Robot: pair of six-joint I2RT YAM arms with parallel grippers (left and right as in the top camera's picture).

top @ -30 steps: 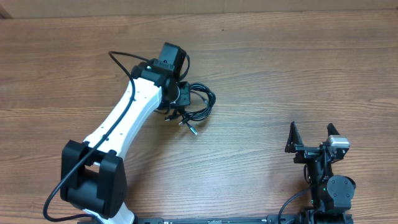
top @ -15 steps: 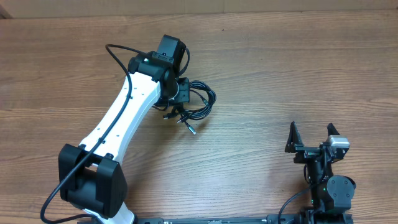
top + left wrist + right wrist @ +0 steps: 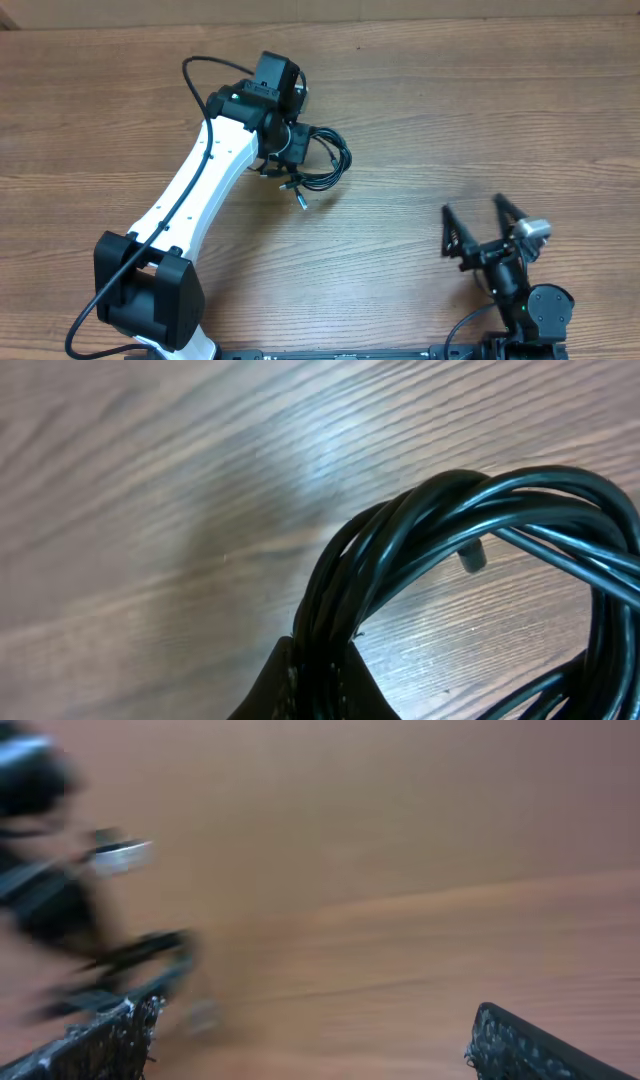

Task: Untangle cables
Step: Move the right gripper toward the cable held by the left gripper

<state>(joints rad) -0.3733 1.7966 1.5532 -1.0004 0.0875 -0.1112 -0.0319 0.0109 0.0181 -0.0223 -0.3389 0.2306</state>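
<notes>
White-shelled left arm (image 3: 200,180), black joints, looping black wire (image 3: 190,75) — right wrist (image 3: 535,305) and pincer (image 3: 472,208) mostly black

Cables (image 3: 400,540) glossy black; table (image 3: 450,100) brown woodgrain; left arm (image 3: 200,185) white, black joints.

Robot lab: wooden table (image 3: 450,120), white arm (image 3: 200,190)
</notes>
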